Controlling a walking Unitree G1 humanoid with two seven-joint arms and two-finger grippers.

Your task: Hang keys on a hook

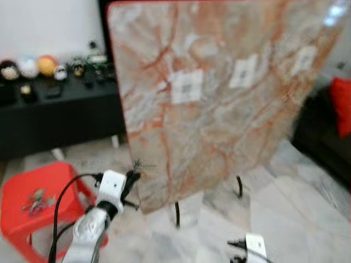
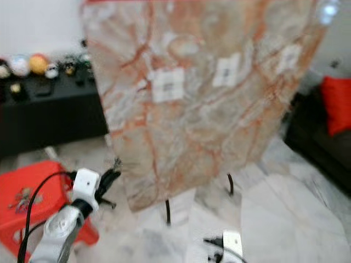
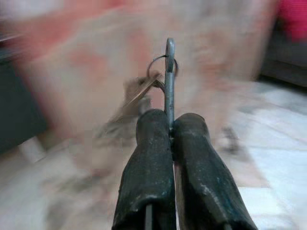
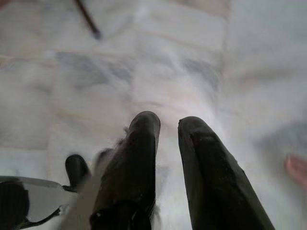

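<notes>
My left gripper (image 3: 170, 122) is shut on a thin metal clip whose ring carries a bunch of keys (image 3: 139, 93). In the head views that gripper (image 1: 133, 178) is raised near the lower left edge of a big, tilted marble-patterned board (image 1: 219, 137), with the keys (image 1: 137, 163) at its tip. Three white square mounts (image 1: 187, 86) sit in a row across the board; the blur hides their hooks. My right gripper (image 4: 168, 122) hangs low over the floor, its fingers slightly apart and holding nothing; its wrist (image 1: 252, 246) shows at the bottom edge.
A red stool (image 1: 55, 181) at my lower left carries another bunch of keys (image 1: 37, 201). The board stands on thin black legs (image 1: 177, 213). A black cabinet (image 1: 55, 115) with small toys lies behind, and a dark sofa with a red cushion (image 1: 341, 104) is on the right. The floor is pale marble.
</notes>
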